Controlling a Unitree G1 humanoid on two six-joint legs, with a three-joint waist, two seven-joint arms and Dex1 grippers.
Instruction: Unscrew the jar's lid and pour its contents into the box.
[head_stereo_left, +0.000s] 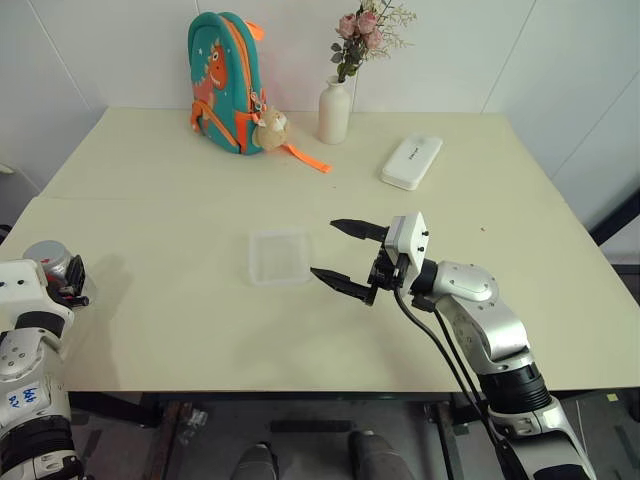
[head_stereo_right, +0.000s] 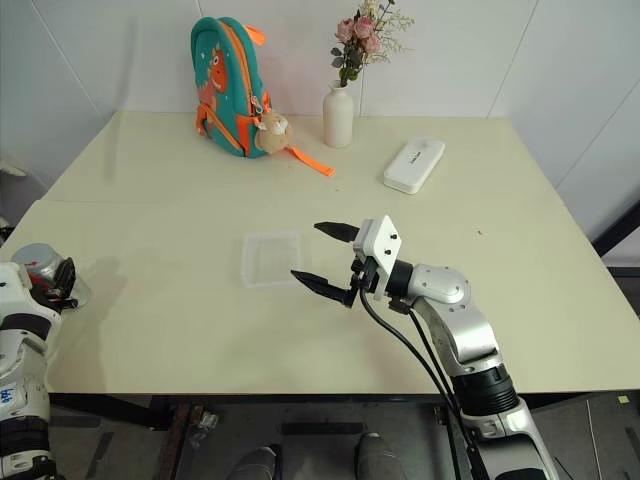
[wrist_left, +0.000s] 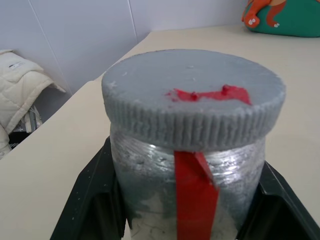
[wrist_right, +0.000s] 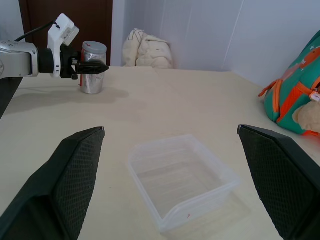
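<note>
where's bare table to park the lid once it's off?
Bare: the cream table between the grey-lidded clear plastic jar in the left gripper and the clear square plastic box; also the near strip below that box. Crowded: the far edge, with teal backpack, white vase and white oblong case.

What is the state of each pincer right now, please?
Left pincer: closed on the small greyish plastic jar with a red stripe, lid still on.
Right pincer: open, holding nothing, beside the clear shallow plastic box.
</note>
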